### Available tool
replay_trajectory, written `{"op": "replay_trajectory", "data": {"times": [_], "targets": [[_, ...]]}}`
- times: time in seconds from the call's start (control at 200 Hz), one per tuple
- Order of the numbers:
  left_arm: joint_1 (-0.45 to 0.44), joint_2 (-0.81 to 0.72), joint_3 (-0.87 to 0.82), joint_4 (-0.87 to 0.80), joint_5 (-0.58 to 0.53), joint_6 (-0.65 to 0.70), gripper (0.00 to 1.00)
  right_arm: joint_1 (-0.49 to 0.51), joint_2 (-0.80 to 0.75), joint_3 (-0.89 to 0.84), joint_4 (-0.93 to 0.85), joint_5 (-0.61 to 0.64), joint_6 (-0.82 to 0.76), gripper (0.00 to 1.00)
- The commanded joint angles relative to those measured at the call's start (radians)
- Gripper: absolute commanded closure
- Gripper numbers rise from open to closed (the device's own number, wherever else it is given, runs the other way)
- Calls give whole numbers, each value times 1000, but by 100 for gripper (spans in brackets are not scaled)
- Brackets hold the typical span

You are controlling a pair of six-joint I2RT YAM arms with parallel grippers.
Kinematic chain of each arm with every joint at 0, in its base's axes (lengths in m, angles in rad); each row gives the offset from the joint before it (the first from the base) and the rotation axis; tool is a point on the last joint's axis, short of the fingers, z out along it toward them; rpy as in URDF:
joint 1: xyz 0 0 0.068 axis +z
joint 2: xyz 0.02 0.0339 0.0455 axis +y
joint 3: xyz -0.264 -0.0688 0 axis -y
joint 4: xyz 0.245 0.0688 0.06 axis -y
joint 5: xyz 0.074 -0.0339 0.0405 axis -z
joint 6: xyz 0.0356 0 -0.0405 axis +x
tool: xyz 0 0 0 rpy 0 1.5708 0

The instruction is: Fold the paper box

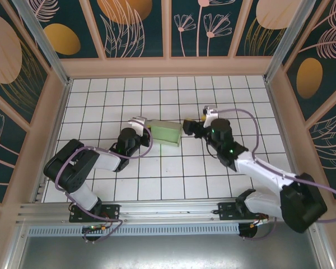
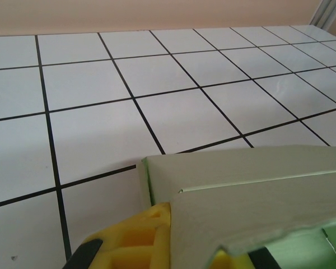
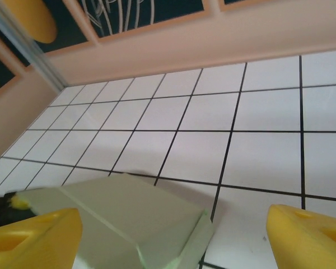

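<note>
box [image 1: 165, 133]: lay mid-tabletop [image 1: 173, 179] between the two arms, sides raised | left fingers [image 2: 129, 252]: were clamped shut on the card at the box's left end | right fingers [image 3: 36, 235]: stood wide apart at the box's right end, one corner between them; contact could not be told

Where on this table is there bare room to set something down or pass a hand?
Free: the table rows between the paper box and the back wall, and the near rows between the two arms. Crowded: the middle, where the left tool grips one end of the box and the right tool stands open at the other.
</note>
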Motion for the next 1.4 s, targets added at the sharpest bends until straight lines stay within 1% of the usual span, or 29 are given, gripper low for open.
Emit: {"op": "replay_trajectory", "data": {"times": [0.0,0.205,0.315,0.355,0.42,0.646,0.661,0.696,0.931,1.086,1.141,1.241,1.266,1.391], "targets": [[-11,22,9,4,3,12,100,-9,131,160,-162,-41,40,15],[-12,26,-2,12,-6,10,100,2,350,350,-282,-42,-6,15],[-14,21,-10,11,-2,5,100,23,422,381,-317,-42,-27,14],[-14,22,-11,9,-4,4,97,26,441,382,-319,-42,-27,14],[-14,23,-14,13,-2,1,95,32,465,383,-323,-41,-20,14],[-14,11,-31,25,10,-18,89,40,508,388,-325,-41,-5,14],[-14,9,-31,24,10,-18,88,40,508,389,-325,-62,-5,14],[-14,4,-34,22,10,-19,87,40,512,390,-327,-62,-1,14],[-14,-42,-67,-2,30,-30,71,39,528,411,-343,-55,9,14],[-14,-76,-90,-14,77,-40,68,37,534,410,-350,-52,14,14],[-14,-91,-102,-12,85,-44,64,36,535,411,-353,-50,15,14],[-14,-125,-125,-17,91,-39,59,35,539,410,-356,-50,15,14],[-14,-136,-133,-20,91,-34,55,35,539,409,-356,-50,16,14],[-14,-213,-191,-41,81,-21,50,36,539,408,-355,-51,14,14]]}}
